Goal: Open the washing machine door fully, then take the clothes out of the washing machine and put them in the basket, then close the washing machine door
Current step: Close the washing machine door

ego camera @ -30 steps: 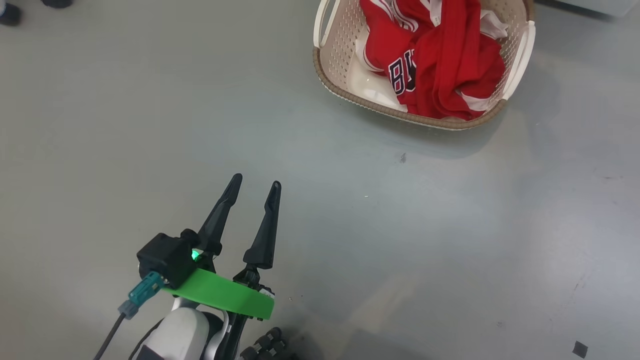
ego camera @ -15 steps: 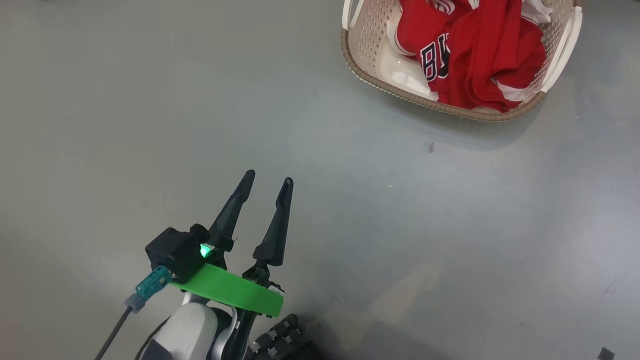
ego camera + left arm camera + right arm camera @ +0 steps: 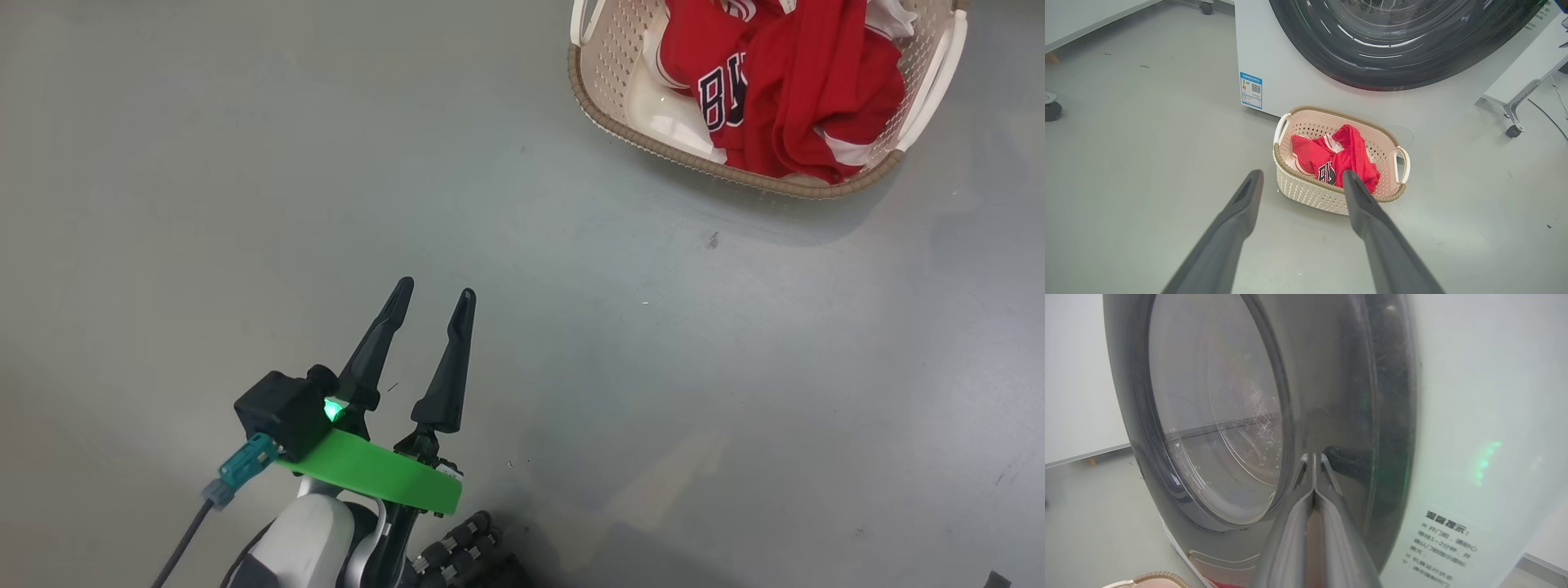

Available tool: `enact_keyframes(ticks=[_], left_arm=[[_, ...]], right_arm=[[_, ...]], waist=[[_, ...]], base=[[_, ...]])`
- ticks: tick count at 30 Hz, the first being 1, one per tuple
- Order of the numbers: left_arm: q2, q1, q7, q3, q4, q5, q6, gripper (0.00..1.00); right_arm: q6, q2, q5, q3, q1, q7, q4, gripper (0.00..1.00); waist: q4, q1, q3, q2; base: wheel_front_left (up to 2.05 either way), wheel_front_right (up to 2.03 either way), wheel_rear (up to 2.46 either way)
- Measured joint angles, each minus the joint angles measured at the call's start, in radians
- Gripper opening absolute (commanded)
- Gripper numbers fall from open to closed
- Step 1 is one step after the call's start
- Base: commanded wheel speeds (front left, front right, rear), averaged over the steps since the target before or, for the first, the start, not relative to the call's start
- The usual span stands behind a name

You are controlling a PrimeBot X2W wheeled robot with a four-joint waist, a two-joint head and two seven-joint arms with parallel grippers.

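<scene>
My left tool [image 3: 435, 287] hangs over the grey floor [image 3: 245, 163], fingers spread wide and empty. Ahead of it and to its right stands the basket [image 3: 653, 152] with the red clothes [image 3: 784, 90] heaped inside, just in front of the washing machine [image 3: 1290, 73]. My right tool [image 3: 1312, 456] is pinched closed on nothing, tips right at the black rim of the washing machine door [image 3: 1392, 416]

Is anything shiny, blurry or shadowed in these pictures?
Left wrist view: glare streaks curve across the door. Right wrist view: the close fingers look blurred, a green glow lies on the machine. Head view: the basket casts a soft shadow.
</scene>
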Motion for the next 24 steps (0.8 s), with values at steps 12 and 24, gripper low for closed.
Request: enact_keyframes(ticks=[12,24], left_arm=[[-0.001,-0.017,0.000,-0.006,0.006,-0.013,0.000,1.00],[-0.002,-0.053,0.000,0.080,0.040,0.059,0.006,1.00]], right_arm=[[0.000,-0.002,-0.012,0.017,-0.003,-0.042,0.052,0.00],[-0.006,0.075,-0.003,0.058,0.142,-0.128,0.084,0.00]], waist=[[0.007,0.0000,-0.015,0.0000],[-0.016,-0.0001,-0.113,0.0000]], base=[[0.00,0.00,0.00],[0.00,0.00,0.00]])
